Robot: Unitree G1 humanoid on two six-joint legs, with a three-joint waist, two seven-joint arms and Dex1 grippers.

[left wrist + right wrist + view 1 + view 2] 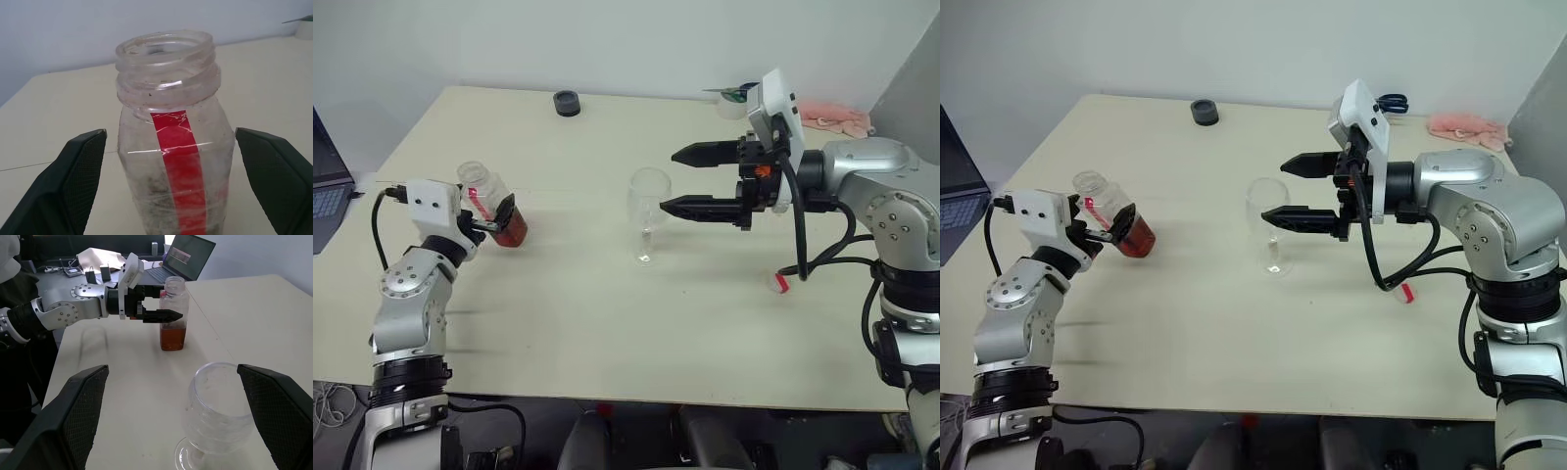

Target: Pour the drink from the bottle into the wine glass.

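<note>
Bottle (492,204) and wine glass (648,201) are both seen standing on the pale table (607,323), well apart, the bottle at the robot's left. No cap is seen on the bottle's open threaded neck. The drink (511,233) fills only its lower part. In the left wrist view the bottom of the bottle is cut off, so the liquid is hardly seen there.

The left gripper (487,223) is spread wide around the bottle, with one finger on each side; whether the fingers touch it cannot be told. The right gripper (683,180) is held wide open just beside the glass bowl and nothing is gripped by it. A small red-and-white object (780,284) lies on the table under the right arm; it is too small to be identified.
</note>
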